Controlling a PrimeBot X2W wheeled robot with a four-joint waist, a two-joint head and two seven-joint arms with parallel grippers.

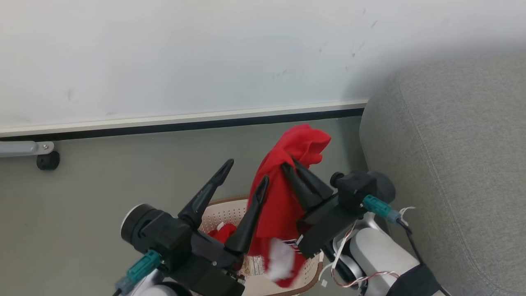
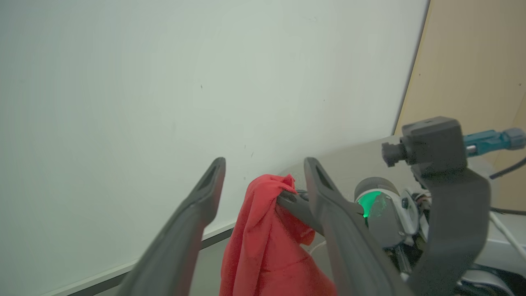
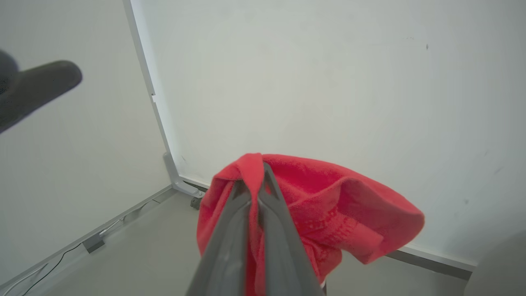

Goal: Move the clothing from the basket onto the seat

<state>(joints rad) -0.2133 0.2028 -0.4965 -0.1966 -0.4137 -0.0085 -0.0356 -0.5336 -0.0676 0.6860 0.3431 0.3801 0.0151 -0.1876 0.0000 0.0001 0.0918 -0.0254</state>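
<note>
Out of the basket, not yet delivered.
Grips one red garment point(image 1: 304, 142) in the tightly closed right hand point(image 1: 289, 164) above the basket point(image 1: 224, 211) at 6 o'clock; spreads the left hand point(image 1: 246, 170) wide, empty; leaves another garment point(image 1: 222, 235) inside; owes both to the seat point(image 1: 452, 164) at 3 o'clock.

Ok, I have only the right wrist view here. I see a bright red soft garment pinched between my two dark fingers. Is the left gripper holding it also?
Observer: No. In the head view the left gripper is open, its fingers wide apart and not closed on the bright red soft garment.
Operator: And where is the basket, please?
Observer: The oval cream-white perforated plastic basket sits on the floor below both grippers, with more red fabric inside it.
Operator: And the seat?
Observer: The large light grey fabric sofa stands on the robot's right, beside the right gripper.
</note>
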